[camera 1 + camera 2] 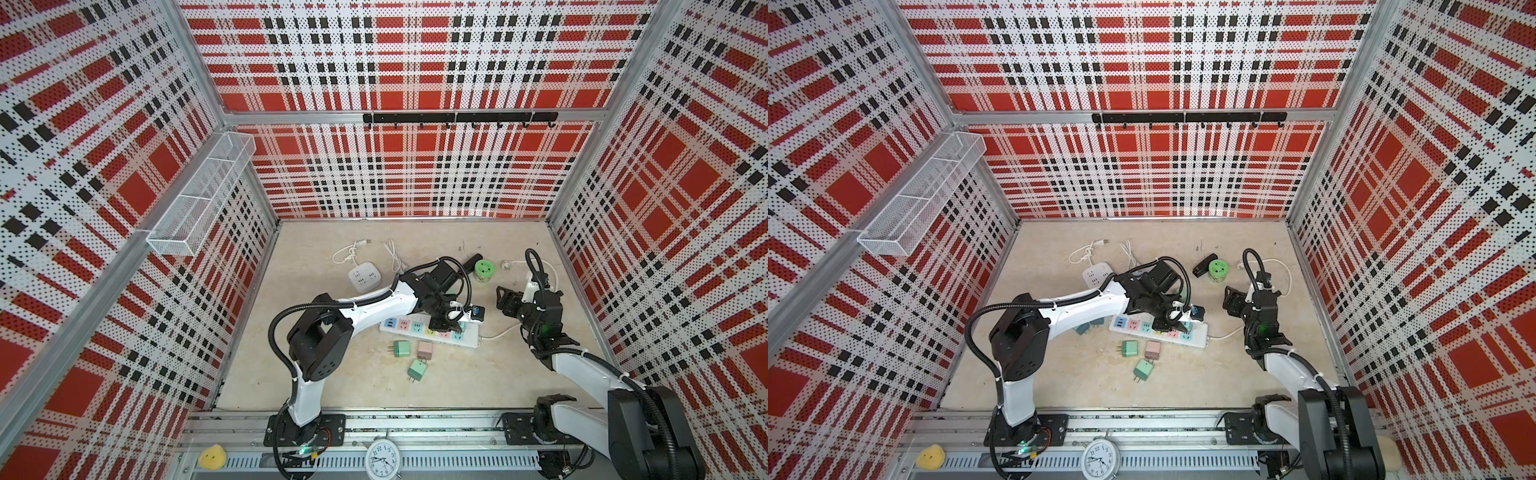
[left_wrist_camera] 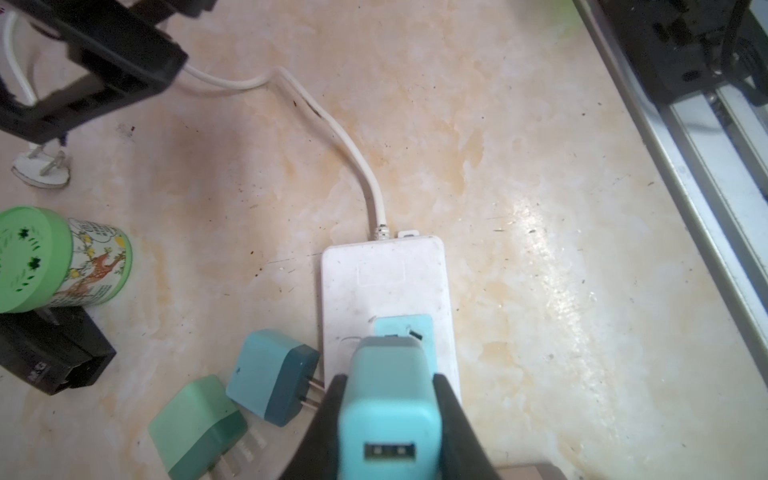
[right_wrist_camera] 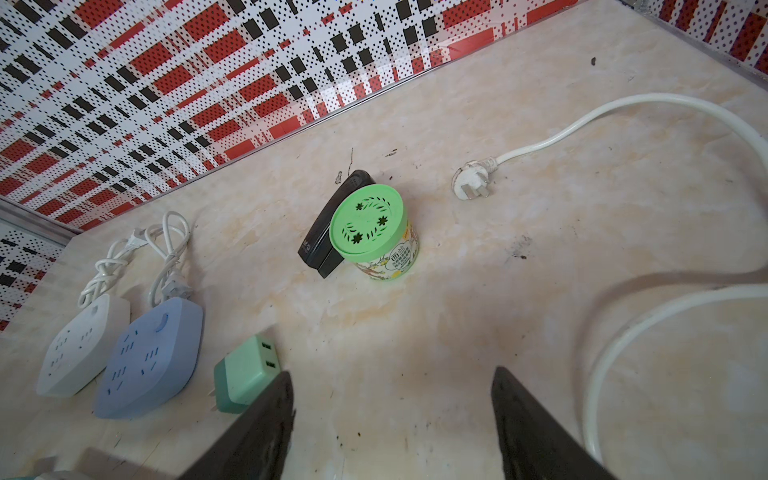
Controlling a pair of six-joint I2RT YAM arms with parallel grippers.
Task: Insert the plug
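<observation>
My left gripper (image 2: pixel 388 382) is shut on a light teal USB plug (image 2: pixel 388 411), one finger on each side. The plug's front end sits over the teal socket (image 2: pixel 424 332) near the cord end of the white power strip (image 2: pixel 382 282). Its prongs are hidden behind its body. In both top views the left gripper (image 1: pixel 444 322) (image 1: pixel 1167 322) hangs over the strip (image 1: pixel 469 340) (image 1: pixel 1200 341). My right gripper (image 3: pixel 392 374) (image 1: pixel 505 301) stands open and empty above bare table, to the right of the strip.
A blue plug (image 2: pixel 272 376) and a green plug (image 2: pixel 195 424) lie beside the strip. Three more plugs (image 1: pixel 401 348) lie in front of it. Behind stand a green-lidded can (image 1: pixel 483 270), a black stapler (image 3: pixel 328 224), the cord's white plug (image 3: pixel 471 185) and two square strips (image 3: pixel 83 345).
</observation>
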